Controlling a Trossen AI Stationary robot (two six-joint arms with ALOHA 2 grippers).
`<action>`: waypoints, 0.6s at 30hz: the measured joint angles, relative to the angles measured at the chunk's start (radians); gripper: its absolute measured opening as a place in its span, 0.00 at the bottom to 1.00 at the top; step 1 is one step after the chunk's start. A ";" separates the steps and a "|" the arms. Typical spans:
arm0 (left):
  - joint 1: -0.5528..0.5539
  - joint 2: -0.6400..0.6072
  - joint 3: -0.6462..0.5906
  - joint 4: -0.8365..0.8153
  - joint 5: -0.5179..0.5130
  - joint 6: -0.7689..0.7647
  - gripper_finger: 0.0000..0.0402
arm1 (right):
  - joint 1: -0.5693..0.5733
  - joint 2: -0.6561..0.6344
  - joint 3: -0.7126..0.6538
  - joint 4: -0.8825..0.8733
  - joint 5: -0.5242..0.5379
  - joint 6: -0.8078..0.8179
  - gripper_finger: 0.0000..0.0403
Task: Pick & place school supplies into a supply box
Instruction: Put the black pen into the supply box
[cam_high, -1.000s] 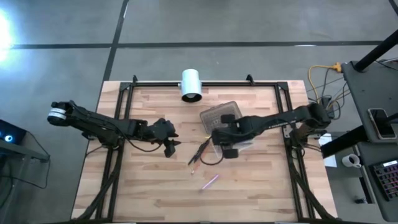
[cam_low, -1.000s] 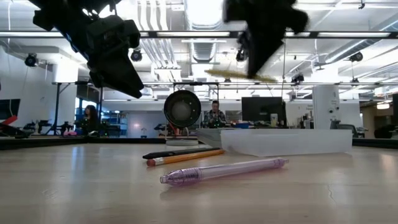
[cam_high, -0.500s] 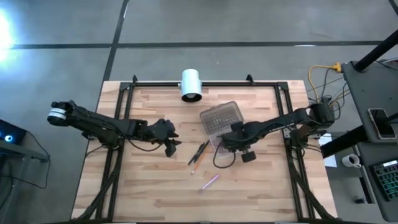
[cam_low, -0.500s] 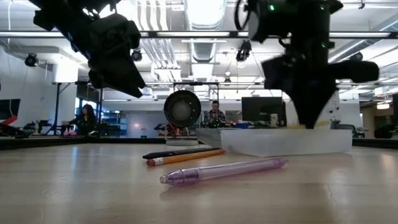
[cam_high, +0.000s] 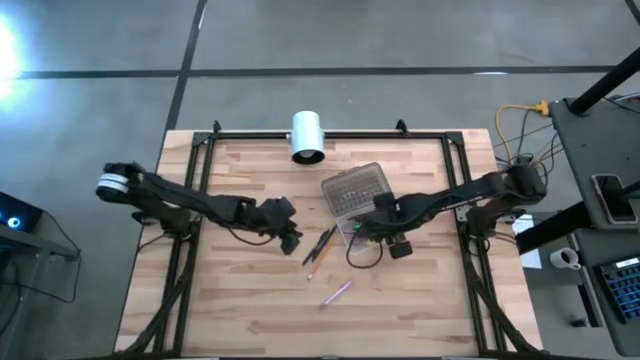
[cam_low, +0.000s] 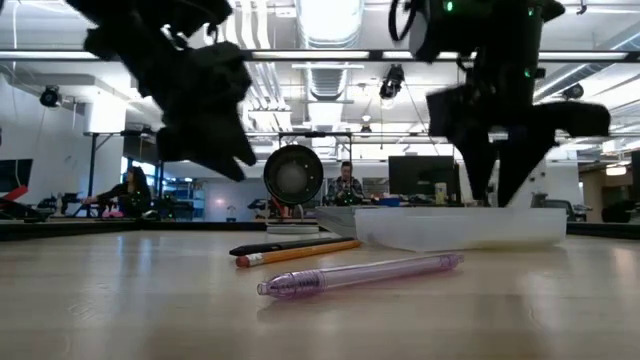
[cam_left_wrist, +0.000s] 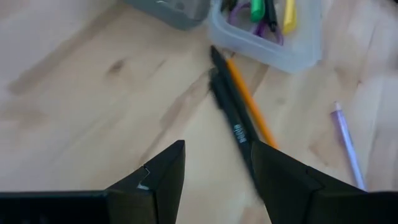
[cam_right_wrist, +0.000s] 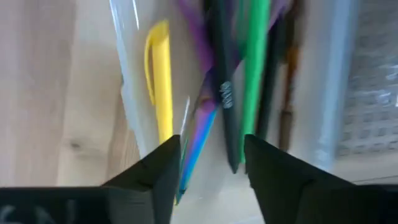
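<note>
**Wooden worktop, two dark arms, a clear case half filled**

Wood planks make up the worktop seen from above. The clear plastic supply box lies right of centre with its grey textured lid folded out towards the white cylinder at the far edge. The right gripper hangs over the box. The left gripper hovers just left of a black pen and an orange pencil lying side by side near the box. A purple pen lies apart, nearer the front edge.

From table height, the purple pen is closest, the orange pencil and black pen behind it, the box to the right with the right gripper above it.

The left wrist camera shows released fingers spread over bare wood, the black pen and orange pencil just ahead.

The right wrist camera shows fingers parted and holding nothing, above a yellow pen, a green pen and a purple pen inside the box.
</note>
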 joint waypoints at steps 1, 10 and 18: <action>0.000 0.033 0.029 -0.009 0.005 -0.001 0.42 | -0.001 -0.021 0.000 0.005 0.001 0.001 0.44; 0.007 0.379 0.418 -0.404 0.003 -0.028 0.42 | 0.002 -0.236 -0.058 0.015 0.052 0.064 0.54; 0.002 0.536 0.590 -0.450 0.048 -0.063 0.42 | 0.002 -0.318 -0.157 0.011 0.055 0.090 0.53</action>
